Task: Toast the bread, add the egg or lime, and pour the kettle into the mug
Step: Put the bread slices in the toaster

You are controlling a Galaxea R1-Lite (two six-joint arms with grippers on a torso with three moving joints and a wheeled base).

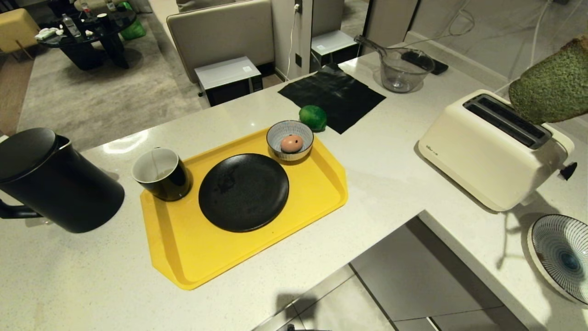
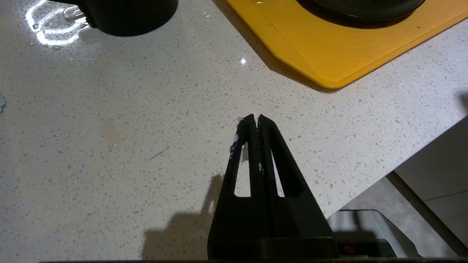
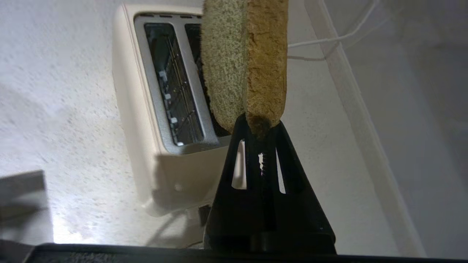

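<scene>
The right gripper (image 3: 260, 122) has its jaws clamped on the bread (image 1: 553, 85), above the toaster (image 1: 491, 147) (slots unobstructed); the left gripper (image 2: 255, 118), jaws together, hovers near the desk (image 2: 109, 146) edge.

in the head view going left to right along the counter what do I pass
kettle → mug → black plate → striped bowl holding the egg → lime → glass measuring jug → toaster → bread, held above the toaster.
</scene>
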